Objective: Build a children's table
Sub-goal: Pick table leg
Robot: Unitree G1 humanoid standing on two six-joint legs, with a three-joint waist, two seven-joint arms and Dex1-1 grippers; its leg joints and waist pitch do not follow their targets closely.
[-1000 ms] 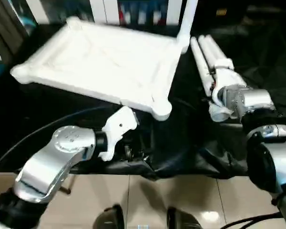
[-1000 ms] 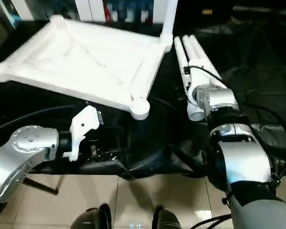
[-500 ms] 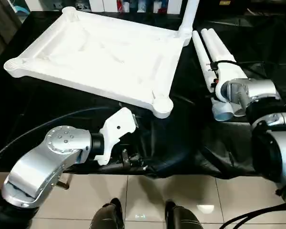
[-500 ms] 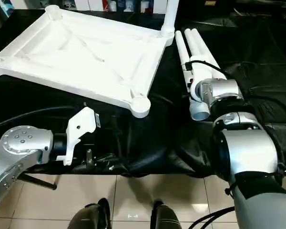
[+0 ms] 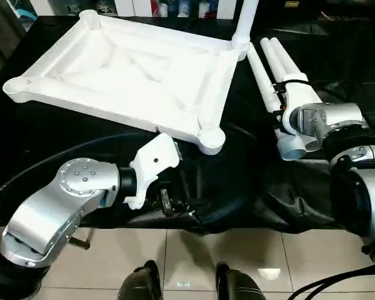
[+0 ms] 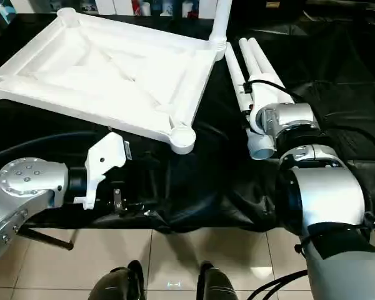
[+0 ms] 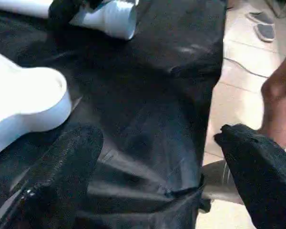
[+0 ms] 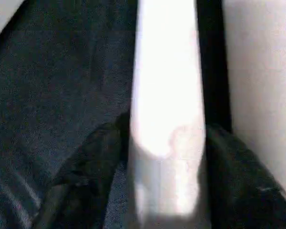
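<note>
The white table top (image 5: 131,69) lies upside down on the black cloth, ribbed side up. One leg (image 5: 247,19) stands in its far right corner socket. More legs (image 5: 272,62) lie side by side to the right of it. My right gripper (image 8: 166,143) is down on these, its black fingers (image 8: 95,162) pressed against both sides of one leg (image 8: 167,71). My left gripper (image 7: 152,157) hovers open over the cloth near the top's near right corner socket (image 5: 210,137), with nothing between its fingers (image 7: 62,167).
Black cloth (image 5: 237,187) covers the work surface and hangs bunched over the front edge. Tiled floor and my feet (image 5: 144,281) lie below that edge. A person's leg (image 7: 279,105) shows beside the surface in the left wrist view.
The head camera has tilted down, so the whole scene sits higher and sharper. My left arm has stayed by the near corner socket. The right arm stays on the legs.
</note>
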